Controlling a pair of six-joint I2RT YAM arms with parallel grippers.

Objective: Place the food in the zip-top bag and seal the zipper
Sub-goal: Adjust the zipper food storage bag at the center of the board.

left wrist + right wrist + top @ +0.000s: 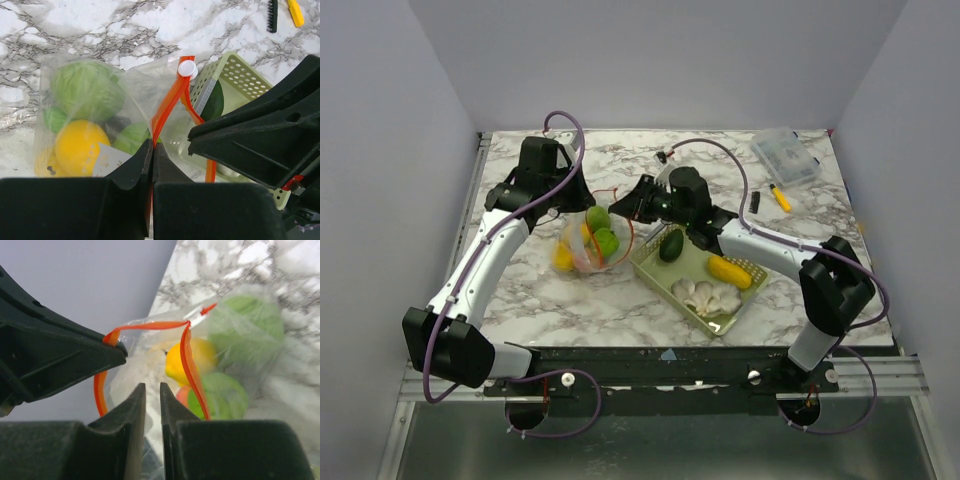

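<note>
The zip-top bag (pixel 588 245) lies at mid-table, left of the basket, and holds yellow (pixel 80 145) and green (pixel 87 87) toy food. Its orange-red zipper (pixel 170 100) gapes open, with a white slider (pixel 187 67) at the far end. My left gripper (pixel 152 150) is shut on the zipper strip at the bag's left rim; it also shows in the top view (pixel 565 205). My right gripper (pixel 152 387) hovers over the bag's mouth between the two zipper sides (pixel 190 365), jaws narrowly apart and empty; it also shows in the top view (pixel 628 207).
A pale green mesh basket (pixel 745 300) right of the bag holds a dark green avocado (pixel 671 245), a yellow corn piece (pixel 730 270) and a white piece (pixel 705 295). A clear lidded box (pixel 786 155), a yellow marker (pixel 780 197) and a small black item (pixel 755 202) lie at back right.
</note>
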